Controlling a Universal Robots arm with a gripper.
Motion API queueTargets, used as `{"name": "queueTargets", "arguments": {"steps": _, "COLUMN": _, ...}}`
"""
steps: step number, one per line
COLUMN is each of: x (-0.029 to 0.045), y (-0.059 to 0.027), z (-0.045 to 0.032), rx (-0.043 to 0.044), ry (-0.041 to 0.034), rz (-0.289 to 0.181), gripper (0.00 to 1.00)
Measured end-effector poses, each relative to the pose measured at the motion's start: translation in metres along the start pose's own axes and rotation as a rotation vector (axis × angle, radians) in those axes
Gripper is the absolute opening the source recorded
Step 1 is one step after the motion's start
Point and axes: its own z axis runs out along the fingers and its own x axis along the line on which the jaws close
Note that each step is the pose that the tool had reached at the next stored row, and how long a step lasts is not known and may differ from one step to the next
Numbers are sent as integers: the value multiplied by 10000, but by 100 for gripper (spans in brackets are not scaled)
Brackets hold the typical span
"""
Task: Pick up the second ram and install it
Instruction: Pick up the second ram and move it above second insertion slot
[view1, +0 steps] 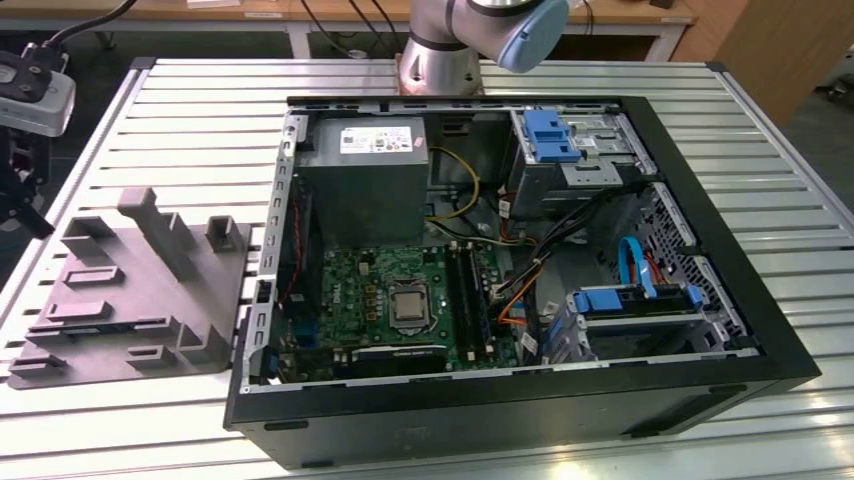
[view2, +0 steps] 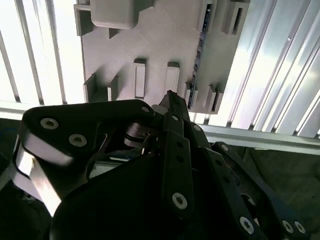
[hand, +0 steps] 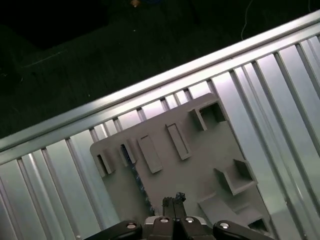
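Right now the gripper (hand: 174, 201) hangs over the grey holder tray (view1: 134, 290), which lies on the slatted metal table (view1: 200, 110) beside the open computer case (view1: 534, 425). In the first wrist view its fingertips look pressed together with nothing between them, so I take it as closed and empty.

The second ram (view2: 200, 45) stands on its long edge in a narrow slot of that tray, apart from the gripper. That seems deliberate: upright, it offers its two flat faces and its top edge to a pinch from above, which lying flat it could not. In the first wrist view the strip sits just off the line of the fingertips rather than squarely under them.

Raised blocks and pockets of the tray crowd close only near the ends of the strip, leaving room on either side of most of it.

Inside the case, on the green motherboard (view1: 387, 300), the long black memory slots (view1: 463, 285) run beside the processor socket. The grey power supply (view1: 360, 190) stands near one end of them, and loose cables (view1: 534, 250) droop close along the exterior view's right.
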Motion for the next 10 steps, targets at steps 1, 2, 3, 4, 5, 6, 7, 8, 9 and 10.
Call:
{"name": "queueTargets", "arguments": {"steps": 1, "x": 0, "y": 0, "z": 4, "rx": -5, "ry": 9, "rz": -197, "gripper": 10}}
{"name": "queueTargets", "arguments": {"steps": 2, "x": 0, "y": -1, "z": 8, "rx": -9, "ry": 18, "rz": -375, "gripper": 10}}
{"name": "queueTargets", "arguments": {"steps": 3, "x": 0, "y": -1, "z": 12, "rx": -14, "ry": 26, "rz": -556, "gripper": 10}}
{"name": "queueTargets", "arguments": {"steps": 4, "x": 0, "y": -1, "z": 16, "rx": -19, "ry": 34, "rz": -735, "gripper": 10}}
{"name": "queueTargets", "arguments": {"steps": 5, "x": 1, "y": -1, "z": 21, "rx": -24, "ry": 42, "rz": -915, "gripper": 10}}
{"name": "queueTargets", "arguments": {"steps": 6, "x": 1, "y": -2, "z": 28, "rx": -28, "ry": 49, "rz": -1095, "gripper": 10}}
{"name": "queueTargets", "arguments": {"steps": 7, "x": 1, "y": -2, "z": 34, "rx": -33, "ry": 57, "rz": -1274, "gripper": 10}}
{"name": "queueTargets", "arguments": {"steps": 8, "x": 1, "y": -2, "z": 41, "rx": -37, "ry": 64, "rz": -1454, "gripper": 10}}
{"name": "queueTargets", "arguments": {"steps": 9, "x": 1, "y": -2, "z": 48, "rx": -43, "ry": 74, "rz": -1648, "gripper": 10}}
{"name": "queueTargets", "arguments": {"steps": 10, "x": 1, "y": -2, "z": 55, "rx": -48, "ry": 82, "rz": -1829, "gripper": 10}}
